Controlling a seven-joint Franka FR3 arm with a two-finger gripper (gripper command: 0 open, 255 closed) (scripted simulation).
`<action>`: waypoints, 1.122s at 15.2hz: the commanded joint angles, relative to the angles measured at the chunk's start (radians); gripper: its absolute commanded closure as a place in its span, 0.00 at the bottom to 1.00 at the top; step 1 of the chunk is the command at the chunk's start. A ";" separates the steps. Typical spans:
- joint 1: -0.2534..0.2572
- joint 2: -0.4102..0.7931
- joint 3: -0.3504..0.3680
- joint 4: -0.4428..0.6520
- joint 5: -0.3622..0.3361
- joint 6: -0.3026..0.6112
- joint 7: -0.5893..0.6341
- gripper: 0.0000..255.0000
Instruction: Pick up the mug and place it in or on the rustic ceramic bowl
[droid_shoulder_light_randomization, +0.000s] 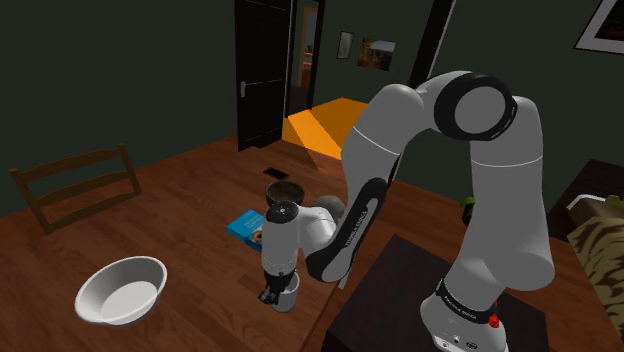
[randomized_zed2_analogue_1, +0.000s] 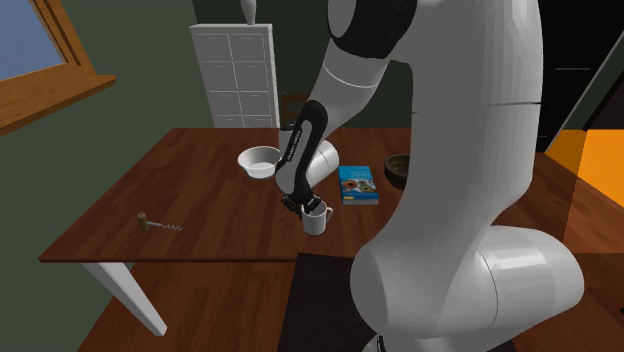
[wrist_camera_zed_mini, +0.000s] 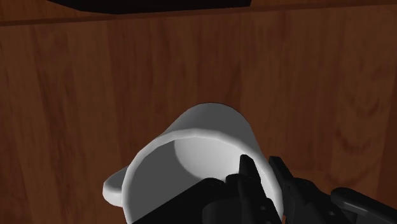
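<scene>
A white mug (wrist_camera_zed_mini: 203, 143) stands on the brown wooden table (randomized_zed2_analogue_1: 200, 190), close to the edge nearest the stand. My black gripper (wrist_camera_zed_mini: 268, 183) is shut on the mug's wall, with one finger inside the rim and the other outside. In the shoulder view the gripper (droid_shoulder_light_randomization: 271, 291) comes straight down onto the mug (droid_shoulder_light_randomization: 288, 293). The second exterior view shows the gripper (randomized_zed2_analogue_1: 303, 207) at the rim of the mug (randomized_zed2_analogue_1: 318, 221). A wide white bowl (droid_shoulder_light_randomization: 120, 290) (randomized_zed2_analogue_1: 260, 160) and a smaller dark brown bowl (droid_shoulder_light_randomization: 283, 188) (randomized_zed2_analogue_1: 398, 168) sit apart from the mug on the same table.
A blue book (droid_shoulder_light_randomization: 245, 225) (randomized_zed2_analogue_1: 357, 185) lies between the mug and the dark bowl. A corkscrew (randomized_zed2_analogue_1: 158, 224) lies near a table corner. A wooden chair (droid_shoulder_light_randomization: 75, 185) stands at the table's far side. The dark stand (droid_shoulder_light_randomization: 440, 300) borders the table beside the mug.
</scene>
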 joint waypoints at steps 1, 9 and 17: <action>-0.013 -0.024 0.017 -0.007 0.019 -0.017 -0.016 1.00; -0.066 -0.138 0.089 -0.033 0.117 -0.098 -0.093 1.00; -0.102 -0.248 0.143 -0.043 0.222 -0.186 -0.174 1.00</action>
